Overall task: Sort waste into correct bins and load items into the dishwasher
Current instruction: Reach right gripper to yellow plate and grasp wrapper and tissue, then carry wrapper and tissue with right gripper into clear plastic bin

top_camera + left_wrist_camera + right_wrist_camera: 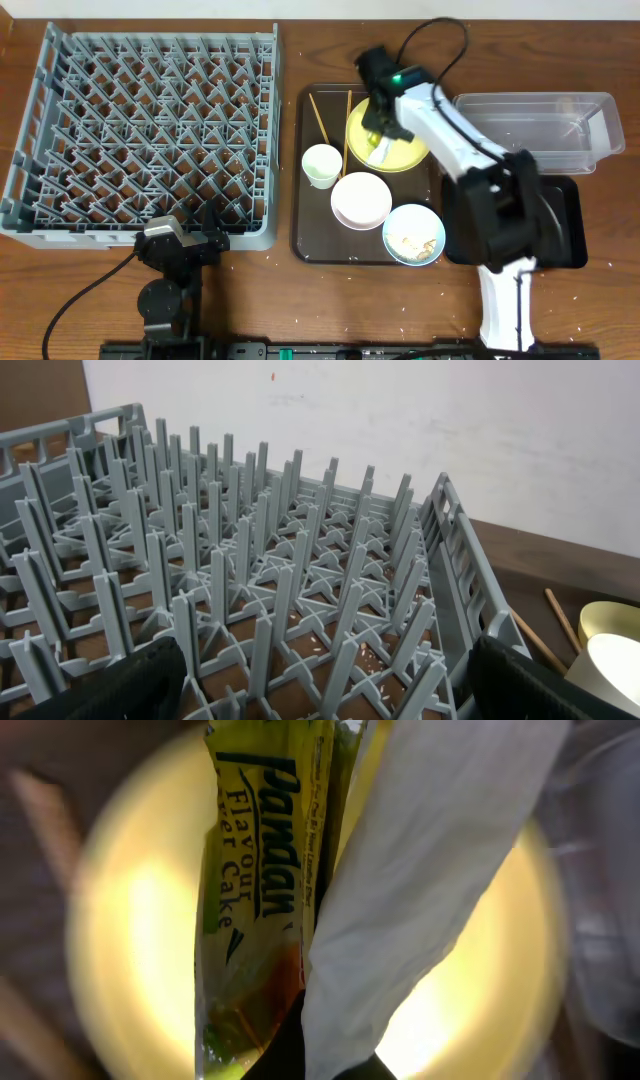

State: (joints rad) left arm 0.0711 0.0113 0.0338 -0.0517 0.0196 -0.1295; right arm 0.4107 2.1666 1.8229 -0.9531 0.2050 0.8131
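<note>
Wrapper (250, 900) and napkin (420, 890) extend side by side over the plate (120, 920), converging at the closed fingers of the right gripper (377, 133); which one is pinched cannot be told. Left gripper (328, 660) fingers are spread wide and empty, with the rack (455, 560) just ahead.

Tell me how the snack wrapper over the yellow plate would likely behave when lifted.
The snack wrapper looks like thin creased film, so it would probably flop and weigh almost nothing. Its glossy surface may slip from a light pinch. It touches the white napkin over the yellow plate, so the napkin might drag along.
</note>
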